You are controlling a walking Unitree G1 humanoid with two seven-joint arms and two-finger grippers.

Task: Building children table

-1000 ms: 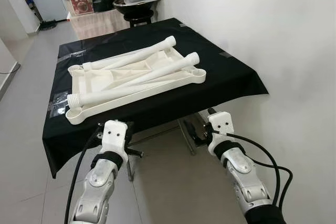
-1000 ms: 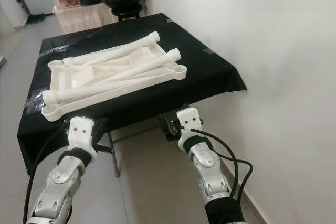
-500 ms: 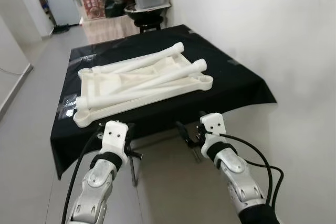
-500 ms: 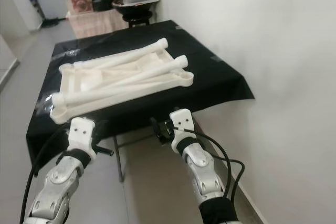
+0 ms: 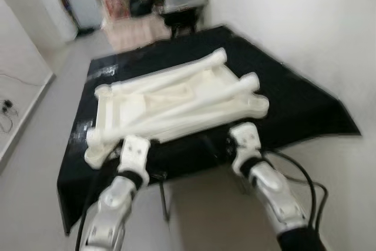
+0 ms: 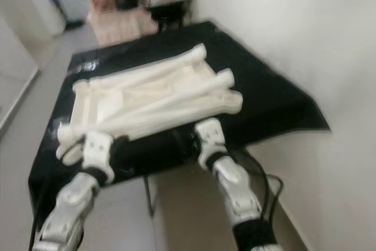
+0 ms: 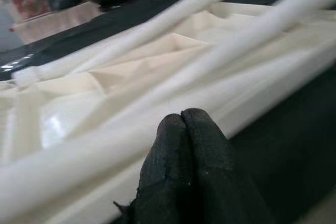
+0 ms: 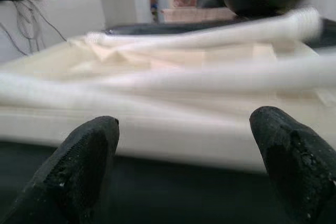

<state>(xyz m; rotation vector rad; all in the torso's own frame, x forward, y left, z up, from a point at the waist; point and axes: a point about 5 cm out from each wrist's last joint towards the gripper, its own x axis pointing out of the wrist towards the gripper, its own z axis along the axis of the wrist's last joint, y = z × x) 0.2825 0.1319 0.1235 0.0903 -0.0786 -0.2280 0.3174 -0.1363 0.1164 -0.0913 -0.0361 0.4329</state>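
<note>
Closer now to the worktop [image 5: 305, 104], black-draped and set against the white wall, than half a second ago; whole head view shifted and blurred, so camera motion from stepping in, not movement of the parts. White tabletop panel [image 5: 141, 101] lying upside down on the cloth, as before, with several long white table legs [image 5: 176, 77] resting loose across it, none yet screwed into a corner socket.

Both arms raised at the near edge of the worktop. Left gripper [image 7: 181, 116] with fingers pressed together, nothing between them, just short of the panel's near rim. Right gripper [image 8: 184, 145] spread wide, fingertips [image 8: 86, 153] well apart, nothing held, facing the panel's long side with a leg lying just beyond.

Meaning for the task: approach largely finished, parts probably within reach, assembly itself not begun. Likely next: picking one leg off the pile, with the left gripper needing to open first. Risk: round legs rolling off the panel when nudged.
</note>
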